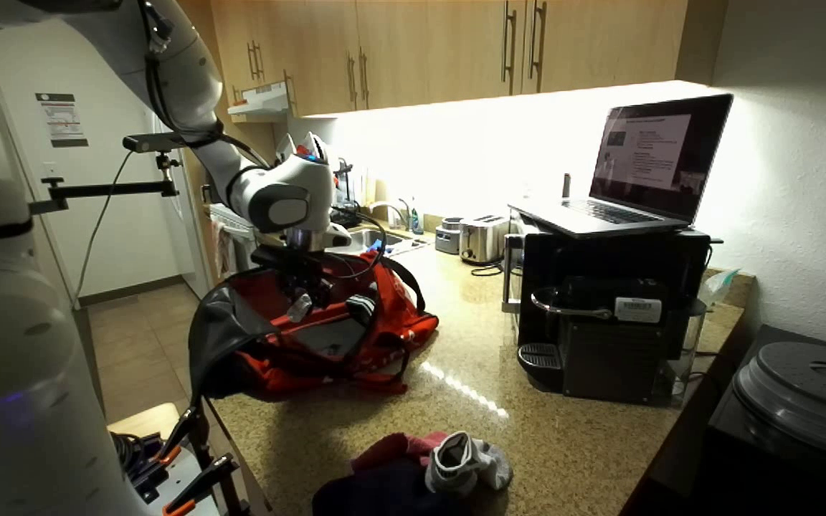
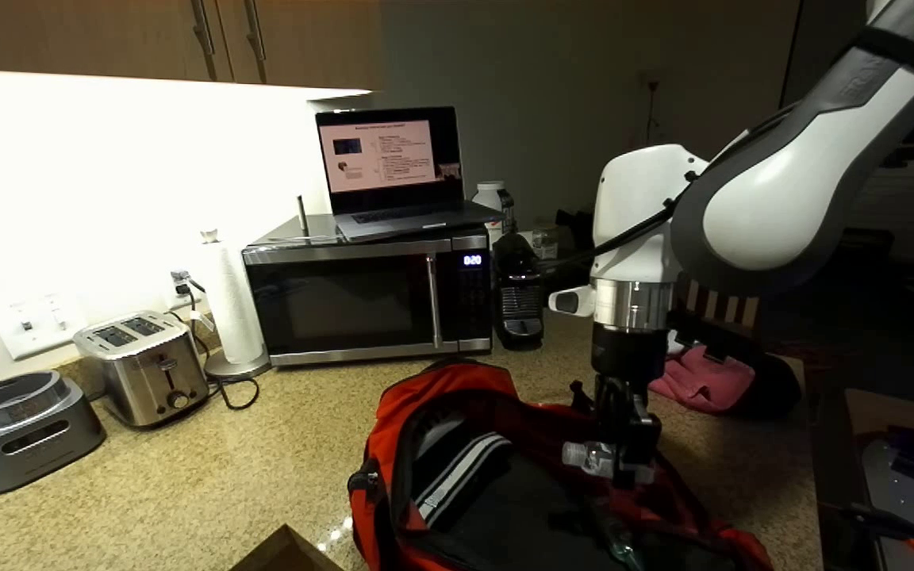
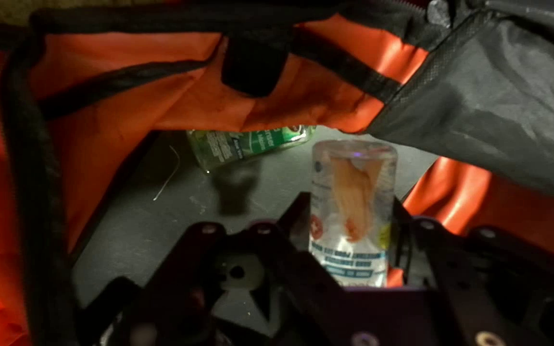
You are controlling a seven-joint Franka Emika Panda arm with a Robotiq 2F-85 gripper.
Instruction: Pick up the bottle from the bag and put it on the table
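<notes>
The clear plastic bottle with a printed label (image 3: 354, 202) is between the fingers of my gripper (image 3: 351, 211) in the wrist view. The fingers press on both its sides, and it lies sideways. The bottle also shows in both exterior views (image 1: 299, 308) (image 2: 586, 457), at the open mouth of the red bag (image 1: 413, 330) (image 2: 382, 444). My gripper (image 2: 633, 464) points down over the bag. A second bottle with a green label (image 3: 258, 144) lies on the bag's grey floor, partly hidden by a red flap. The bag slumps open on the speckled table (image 1: 549, 444) (image 2: 211, 476).
A black-and-white striped item (image 2: 461, 480) lies in the bag. A black coffee machine (image 1: 614, 351) and a microwave (image 2: 362, 301) with a laptop (image 2: 385, 159) on it stand along the wall. A toaster (image 2: 144, 369) stands nearby. A cloth heap with a grey sock (image 1: 467, 462) lies at the near end.
</notes>
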